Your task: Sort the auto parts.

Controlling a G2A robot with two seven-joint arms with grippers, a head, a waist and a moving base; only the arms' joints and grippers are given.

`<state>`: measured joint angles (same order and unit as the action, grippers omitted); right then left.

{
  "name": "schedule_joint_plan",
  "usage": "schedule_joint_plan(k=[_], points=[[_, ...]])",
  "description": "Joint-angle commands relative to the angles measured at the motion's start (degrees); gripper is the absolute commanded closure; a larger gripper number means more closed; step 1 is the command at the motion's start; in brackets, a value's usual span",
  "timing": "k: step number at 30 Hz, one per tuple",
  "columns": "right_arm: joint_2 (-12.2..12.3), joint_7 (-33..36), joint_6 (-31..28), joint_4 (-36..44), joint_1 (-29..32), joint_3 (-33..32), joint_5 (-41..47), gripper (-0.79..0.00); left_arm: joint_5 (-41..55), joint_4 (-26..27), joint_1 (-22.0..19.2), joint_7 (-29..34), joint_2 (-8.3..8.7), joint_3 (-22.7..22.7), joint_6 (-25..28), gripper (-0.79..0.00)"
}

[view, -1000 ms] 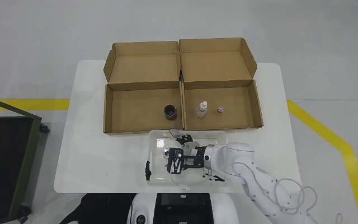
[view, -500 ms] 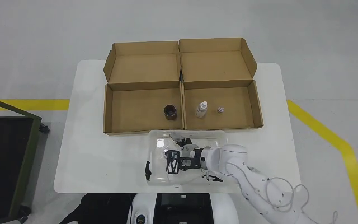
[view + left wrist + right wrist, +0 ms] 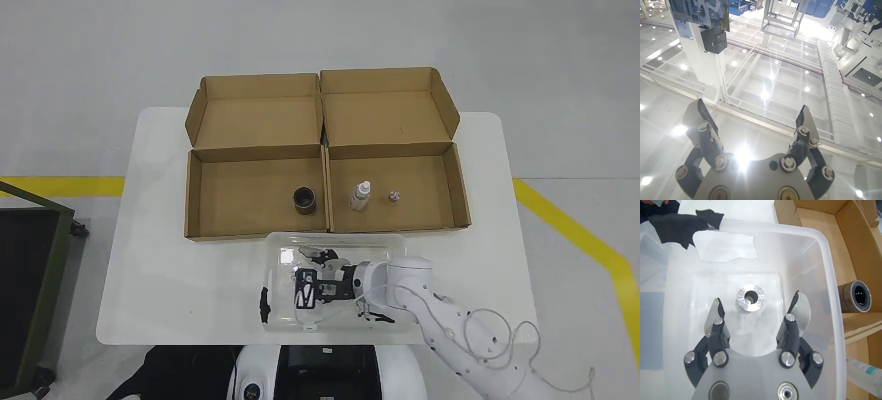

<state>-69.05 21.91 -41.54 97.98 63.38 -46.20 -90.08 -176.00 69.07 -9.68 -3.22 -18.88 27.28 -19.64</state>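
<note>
A white table (image 3: 160, 250) carries everything. On its far half two open cardboard boxes stand side by side and touching, the left box (image 3: 235, 195) and the right box (image 3: 430, 195), each with its lid flap folded back on the far side. Just near of them, at the table's near edge, sits a clear plastic bin (image 3: 335, 236), seen in the right wrist view as a frosted tub (image 3: 827, 262) with a torn black scrap (image 3: 677, 228) and a torn white scrap (image 3: 725, 247) stuck to one wall. The right arm comes in from the near right, and the right gripper (image 3: 308, 290) hangs inside the bin's left part, released, its two toothed fingers spread wide (image 3: 757, 297) and gripping nothing. The left gripper (image 3: 752, 104) is also spread wide and holds nothing; it is aimed up at a ceiling of white beams and lights. In the left box, by its near right corner, stands a dark cylindrical bearing (image 3: 304, 201), its round end up in the top view (image 3: 855, 298). In the right box a small white bottle (image 3: 359, 194) stands near the left wall, with a tiny round part (image 3: 395, 195) a little to its right. A silver metal ring (image 3: 759, 302) with a centre hole rests on the bin floor, in line with the gap between the right gripper's fingers and just beyond their tips, touching neither.
</note>
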Motion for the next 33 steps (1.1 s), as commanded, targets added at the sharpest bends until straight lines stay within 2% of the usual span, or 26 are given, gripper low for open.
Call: schedule_joint_plan(k=[1,6,9,16,21,23,28,30,32,33], points=[[-0.1,0.0,0.1,-0.6,-0.3,0.3,0.1,-0.588,0.0,0.0,0.0,0.0,0.0,0.0,0.0,-0.785],[-0.5,0.0,0.1,-1.7,-1.0,1.1,0.5,-0.517,0.0,0.0,0.0,0.0,0.0,0.0,0.0,-0.785],[-0.6,-0.2,0.0,-2.1,-1.2,1.4,0.9,-0.391,0.0,0.0,0.0,0.0,0.0,0.0,0.0,-0.785],[-0.8,-1.0,-0.7,-2.9,-1.5,1.6,2.3,-0.369,0.0,0.0,0.0,0.0,0.0,0.0,0.0,-0.785],[-0.9,-1.6,-0.5,-3.4,-1.4,1.5,2.8,-0.323,0.0,0.0,0.0,0.0,0.0,0.0,0.0,-0.785],[-0.9,-1.7,-0.5,-3.6,-1.4,1.4,2.9,-0.252,0.0,0.0,0.0,0.0,0.0,0.0,0.0,-0.785],[-0.9,-2.1,-0.5,-3.8,-1.5,1.1,3.1,-0.169,0.0,0.0,0.0,0.0,0.0,0.0,0.0,-0.785],[-0.8,-2.2,-0.6,-3.6,-1.4,0.8,3.3,-0.105,0.0,0.0,0.0,0.0,0.0,0.0,0.0,-0.785],[-0.7,-2.4,-0.7,-3.0,-1.2,0.3,3.4,-0.006,0.0,0.0,0.0,0.0,0.0,0.0,0.0,-0.785],[-0.6,-2.5,-0.8,-2.7,-0.9,0.1,3.5,0.0,0.0,0.0,0.0,0.0,0.0,0.0,0.0,-0.785]])
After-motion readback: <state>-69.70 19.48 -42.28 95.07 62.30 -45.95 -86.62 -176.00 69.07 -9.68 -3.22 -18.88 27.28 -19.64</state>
